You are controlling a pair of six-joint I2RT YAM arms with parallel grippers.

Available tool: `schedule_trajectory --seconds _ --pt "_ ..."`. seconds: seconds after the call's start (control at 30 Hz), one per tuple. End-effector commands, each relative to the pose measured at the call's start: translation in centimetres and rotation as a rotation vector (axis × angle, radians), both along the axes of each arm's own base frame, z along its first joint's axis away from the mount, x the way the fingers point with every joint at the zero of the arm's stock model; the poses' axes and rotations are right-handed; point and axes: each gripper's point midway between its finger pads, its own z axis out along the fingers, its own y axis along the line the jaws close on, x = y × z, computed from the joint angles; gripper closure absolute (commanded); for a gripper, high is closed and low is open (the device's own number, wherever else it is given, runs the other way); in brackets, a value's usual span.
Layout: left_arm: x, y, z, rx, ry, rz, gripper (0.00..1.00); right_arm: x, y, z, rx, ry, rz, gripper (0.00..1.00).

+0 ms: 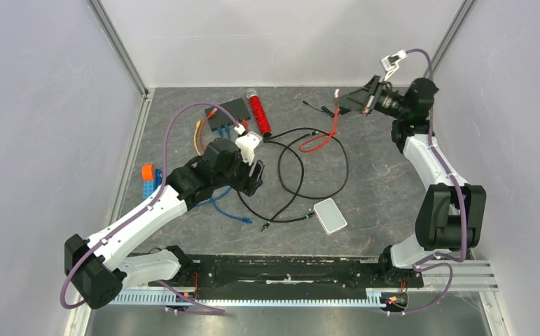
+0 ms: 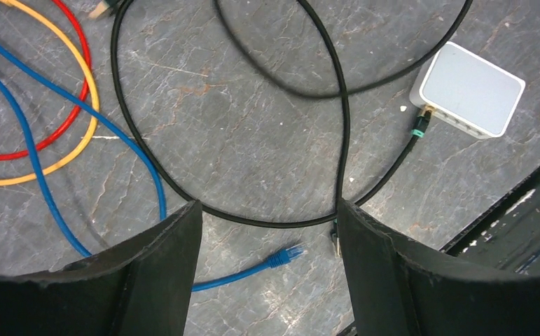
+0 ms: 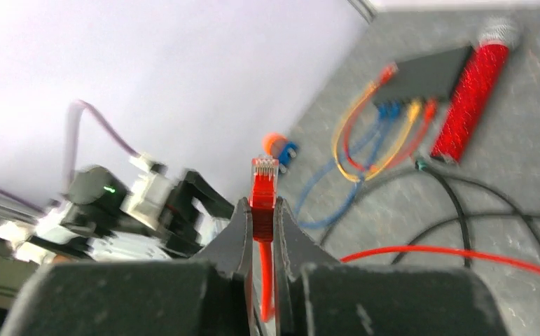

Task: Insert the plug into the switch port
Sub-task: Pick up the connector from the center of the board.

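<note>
Looking down from above, I am holding my right gripper (image 1: 342, 101) raised at the far right of the grey, stone-veined table (image 1: 393, 182), with a red cable (image 1: 321, 142) trailing from it. The flat black switch (image 1: 228, 110) is lying far left beside a glittery red cylinder (image 1: 258, 113). My left gripper (image 1: 254, 175) is hanging low over loops of thin black cable (image 1: 291, 175).

Through my left wrist, my fingers (image 2: 162, 280) are standing wide apart around nothing. A blue cable end (image 2: 284, 255) is lying between them, and a smooth rounded white box (image 2: 471, 87) is sitting beyond.

Through my right wrist, my fingers are clamping together on the plug (image 3: 264, 175), with its clear tip pointing up. The switch port (image 3: 401, 106) is sitting well apart from it, in a blurred row along the switch's edge.
</note>
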Motion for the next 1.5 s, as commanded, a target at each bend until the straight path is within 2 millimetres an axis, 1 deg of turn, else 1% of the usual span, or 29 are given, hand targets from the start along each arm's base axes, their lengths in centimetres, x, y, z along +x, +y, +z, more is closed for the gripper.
schedule_trajectory --seconds 0.0,0.07,0.1,0.13,0.17,0.2,0.23,0.33,0.4,0.47,0.5,0.53,0.6,0.63,0.7,0.73,0.77,0.83,0.87,0.9,0.93,1.0,1.07,1.13,1.17,1.2,1.3,1.4,1.47 --pt "0.1 -1.7 1.1 -0.106 0.001 -0.022 0.24 -4.9 -2.1 12.4 0.360 -0.199 0.111 1.00" --pt "0.7 -2.8 1.8 -0.165 -0.045 -0.045 0.25 -4.9 -3.1 13.2 0.438 -0.173 0.101 1.00" --pt "1.1 -3.4 2.2 -0.189 -0.079 -0.065 0.26 -4.6 -3.2 13.0 0.437 -0.166 0.094 1.00" --pt "1.9 -4.1 2.8 -0.224 -0.136 -0.076 0.27 -4.3 -3.3 12.5 0.419 -0.160 0.083 1.00" --pt "2.8 -4.7 3.4 -0.252 -0.203 -0.087 0.27 -4.0 -3.3 12.1 0.408 -0.150 0.068 1.00" --pt "3.6 -5.6 4.2 -0.289 -0.286 -0.125 0.27 -3.7 -3.3 11.7 0.392 -0.145 0.048 1.00" --pt "4.3 -6.5 4.6 -0.320 -0.360 -0.156 0.26 -3.3 -3.3 11.4 0.378 -0.139 0.035 1.00" --pt "7.3 -7.5 5.7 -0.294 -0.561 -0.169 0.25 -2.4 -3.5 10.4 0.342 -0.115 0.008 1.00" --pt "8.6 -8.8 5.7 -0.276 -0.636 -0.213 0.24 -2.3 -3.7 10.2 0.350 -0.104 0.004 1.00" --pt "9.0 -9.7 4.9 -0.238 -0.643 -0.267 0.26 -2.4 -3.9 10.3 0.369 -0.109 0.009 1.00" --pt "9.0 -9.7 4.7 -0.231 -0.643 -0.272 0.27 -2.2 -3.9 10.2 0.373 -0.105 0.007 1.00" --pt "9.0 -9.1 4.5 -0.236 -0.644 -0.239 0.28 -2.1 -3.8 9.9 0.361 -0.106 0.004 1.00" --pt "8.7 -7.5 4.4 -0.294 -0.619 -0.125 0.29 -1.3 -3.8 8.5 0.317 -0.091 -0.032 1.00" --pt "8.2 -6.7 4.2 -0.311 -0.606 -0.090 0.29 -1.0 -3.9 7.7 0.298 -0.084 -0.057 1.00" --pt "7.9 -4.5 3.9 -0.346 -0.553 0.044 0.30 0.1 -4.2 5.2 0.232 -0.047 -0.137 1.00" --pt "7.5 -3.5 3.6 -0.372 -0.487 0.118 0.30 0.6 -4.3 4.2 0.191 -0.031 -0.182 1.00" --pt "7.2 -2.6 3.5 -0.390 -0.429 0.190 0.29 1.4 -4.6 2.6 0.137 -0.004 -0.244 1.00" --pt "5.6 -1.5 2.8 -0.370 -0.333 0.215 0.25 1.9 -4.3 0.3 0.039 0.023 -0.310 1.00" --pt "4.8 -1.5 3.2 -0.385 -0.324 0.190 0.25 2.1 -4.1 -0.9 0.005 0.058 -0.350 1.00" --pt "4.1 -1.6 3.8 -0.405 -0.336 0.156 0.26 1.7 -3.7 -2.2 -0.012 0.094 -0.382 1.00" --pt "3.5 -1.9 4.2 -0.418 -0.355 0.112 0.27 1.5 -3.3 -3.0 -0.018 0.119 -0.425 1.00" --pt "2.7 -2.7 6.1 -0.456 -0.421 0.015 0.30 0.1 -1.6 -5.4 -0.017 0.193 -0.480 1.00" --pt "2.2 -4.1 7.6 -0.455 -0.448 -0.086 0.31 -1.3 -0.1 -6.4 0.008 0.221 -0.505 1.00" --pt "1.9 -5.7 8.1 -0.433 -0.415 -0.174 0.30 -2.6 1.4 -6.8 0.049 0.236 -0.496 1.00" --pt "1.7 -6.7 7.7 -0.422 -0.379 -0.229 0.30 -3.3 2.0 -6.8 0.076 0.231 -0.488 1.00" --pt "1.5 -7.7 8.1 -0.430 -0.356 -0.265 0.29 -3.9 2.8 -6.4 0.112 0.213 -0.480 1.00" --pt "1.2 -10.3 7.9 -0.457 -0.286 -0.347 0.28 -5.4 4.4 -6.9 0.121 0.218 -0.476 1.00" --pt "1.5 -12.1 7.4 -0.418 -0.294 -0.371 0.28 -6.4 5.5 -7.2 0.145 0.236 -0.461 1.00" --pt "1.8 -12.8 6.7 -0.399 -0.283 -0.378 0.28 -6.9 5.9 -7.2 0.158 0.238 -0.458 1.00"
